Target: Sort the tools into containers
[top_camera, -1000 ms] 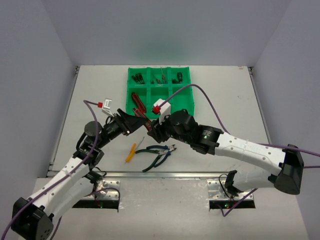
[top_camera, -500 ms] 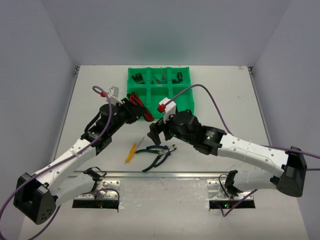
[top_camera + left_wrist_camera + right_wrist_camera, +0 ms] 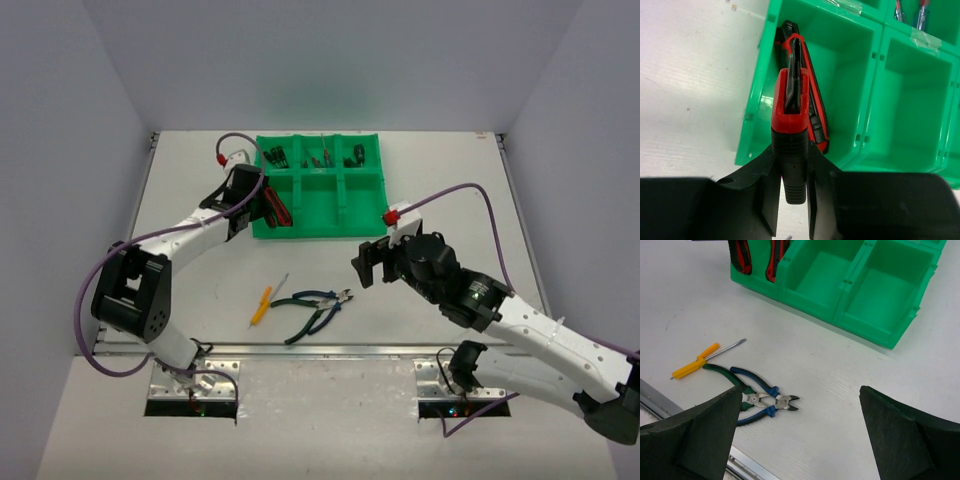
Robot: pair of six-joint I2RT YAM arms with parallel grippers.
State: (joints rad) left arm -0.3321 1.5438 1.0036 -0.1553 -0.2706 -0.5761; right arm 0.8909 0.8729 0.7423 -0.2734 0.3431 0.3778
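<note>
The left claw (image 3: 791, 160) grips the black tail of a red-and-black utility knife (image 3: 790, 107) over the near-left compartment of the green tray (image 3: 752, 125). The knife's long axis runs from the tray's near wall toward its far row, parallel to the second knife (image 3: 816, 117) lying inside. The right claw (image 3: 372, 265) stands wide open and empty before the tray's near-right corner; the pliers (image 3: 760, 400) and yellow screwdriver (image 3: 697, 361) lie in front of the tray, nearer this claw.

Robotics lab: plain pale walls (image 3: 330, 60) box in a white table (image 3: 450, 180).
</note>
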